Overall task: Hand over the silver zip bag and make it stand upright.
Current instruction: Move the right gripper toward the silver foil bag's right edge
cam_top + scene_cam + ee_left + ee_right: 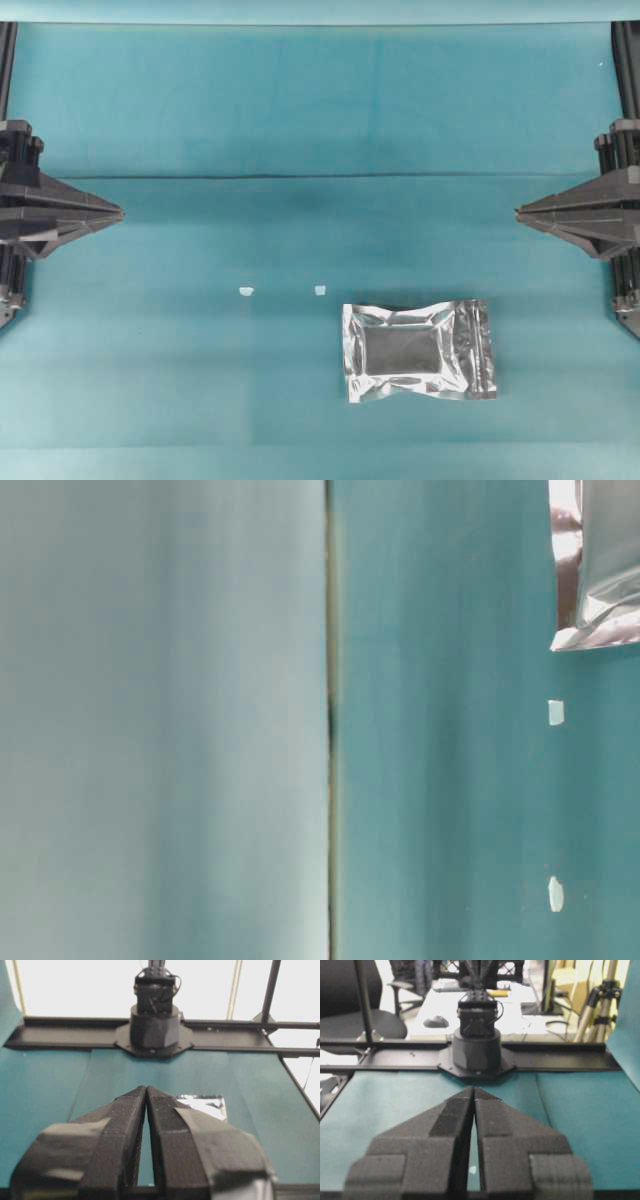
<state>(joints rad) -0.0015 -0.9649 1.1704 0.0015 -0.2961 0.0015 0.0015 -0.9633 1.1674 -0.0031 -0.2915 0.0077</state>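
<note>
The silver zip bag (419, 350) is lying flat on the teal table cloth (300, 120), dark window panel facing up and zip strip along the end pointing toward the right gripper (518, 211), nearer to that gripper than to the left gripper (120, 213) and well apart from both. Both grippers are hovering at the table's opposite edges with their fingers pressed together, holding nothing, tips pointing at each other. Two tiny white scraps (246, 291) (320, 290) are sitting between the left gripper and the bag, the nearer scrap just beside the bag's corner.
</note>
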